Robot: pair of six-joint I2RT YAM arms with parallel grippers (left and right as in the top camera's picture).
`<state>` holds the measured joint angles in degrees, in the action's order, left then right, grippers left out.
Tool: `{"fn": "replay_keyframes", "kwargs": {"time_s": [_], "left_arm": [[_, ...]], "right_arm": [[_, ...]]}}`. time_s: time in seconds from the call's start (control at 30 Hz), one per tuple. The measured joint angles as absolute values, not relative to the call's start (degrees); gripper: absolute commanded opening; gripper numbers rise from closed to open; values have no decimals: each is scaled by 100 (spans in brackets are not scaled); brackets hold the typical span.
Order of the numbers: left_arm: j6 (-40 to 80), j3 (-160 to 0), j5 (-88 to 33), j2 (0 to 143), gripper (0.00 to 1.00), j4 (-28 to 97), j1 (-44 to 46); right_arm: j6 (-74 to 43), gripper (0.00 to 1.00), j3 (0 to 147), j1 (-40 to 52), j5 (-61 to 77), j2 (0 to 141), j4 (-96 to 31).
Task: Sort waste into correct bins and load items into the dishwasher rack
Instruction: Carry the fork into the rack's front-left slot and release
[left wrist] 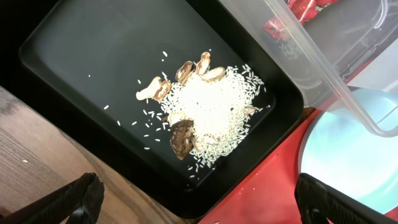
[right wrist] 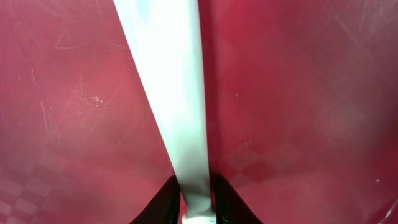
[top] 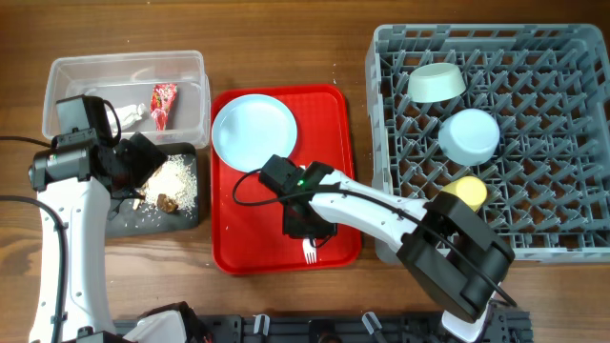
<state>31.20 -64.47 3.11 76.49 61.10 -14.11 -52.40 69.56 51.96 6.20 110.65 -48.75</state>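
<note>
My right gripper (top: 307,232) is down on the red serving tray and shut on the white plastic fork (top: 310,253). In the right wrist view its handle (right wrist: 174,93) runs out from between the fingers (right wrist: 196,202). My left gripper (left wrist: 199,199) is open and empty above the near corner of the black tray (left wrist: 74,56), which holds the beige food scraps (left wrist: 208,115). The clear tub (top: 195,71) holds the red wrapper (top: 162,103) and the white tissue (top: 129,114). The light blue plate (top: 254,129) lies on the red tray. The spoon is out of view.
The grey dishwasher rack (top: 562,57) at the right holds the pale green bowl (top: 437,82), the light blue bowl (top: 470,134) and the yellow cup (top: 467,191). The red serving tray (top: 334,124) lies between the rack and the bins. Loose grains lie scattered in the black tray.
</note>
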Motion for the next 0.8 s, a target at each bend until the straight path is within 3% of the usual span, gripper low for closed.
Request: {"fn": "replay_keyframes", "kwargs": {"time_s": [0.1, 0.37, 0.57, 0.8], "left_arm": [[3120, -6447, 311, 7649, 100, 6110, -1411], [3120, -6447, 311, 7647, 100, 6110, -1411], [3120, -6447, 311, 7649, 100, 6108, -1411], [3120, -6447, 311, 7649, 100, 6110, -1411]], "right_arm": [[-5218, 4, 6956, 5196, 620, 11065, -4873], [-4716, 4, 6967, 5030, 497, 10565, -4943], [-3181, 4, 7070, 3450, -51, 8042, -5730], [-1911, 10, 6943, 2163, -257, 8228, -6158]]}}
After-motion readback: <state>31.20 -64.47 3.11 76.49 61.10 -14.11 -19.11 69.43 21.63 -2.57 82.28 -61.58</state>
